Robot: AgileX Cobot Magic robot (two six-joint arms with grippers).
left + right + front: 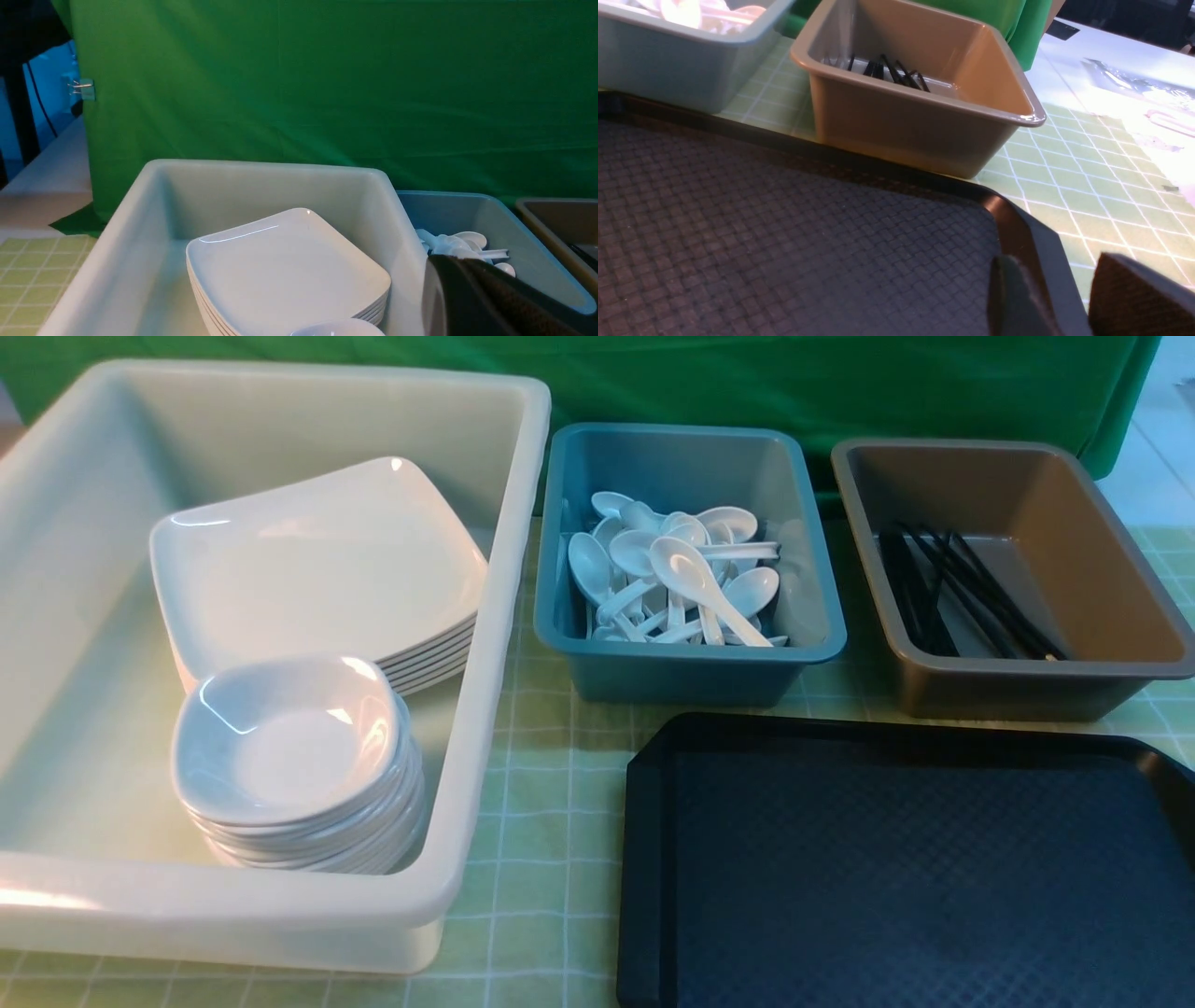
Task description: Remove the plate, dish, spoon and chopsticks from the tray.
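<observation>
Setting: green backdrop, checked green cloth.
Tray (915, 868): we see it bare, directly under our right gripper (1069, 298).
Plate (317, 560): top of the stack in the cream tub (504, 616), just ahead of our left gripper (472, 298).
Spoons (681, 574): in the teal tub (691, 663).
Chopsticks (962, 593): in the brown tub (1027, 686), beyond our right gripper.
Small dishes (289, 747): stacked beside the plates.
Left gripper: pinched together, holding nothing.
Right gripper: jaws parted, holding nothing.
Progress: we judge clearing complete.

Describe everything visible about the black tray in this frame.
The tray is a black rectangular plastic one with rounded corners, a raised glossy rim and a fine diamond-textured floor. It lies flat on the green checked cloth, in front of the teal tub and brown tub. No tableware shows on it.
</observation>
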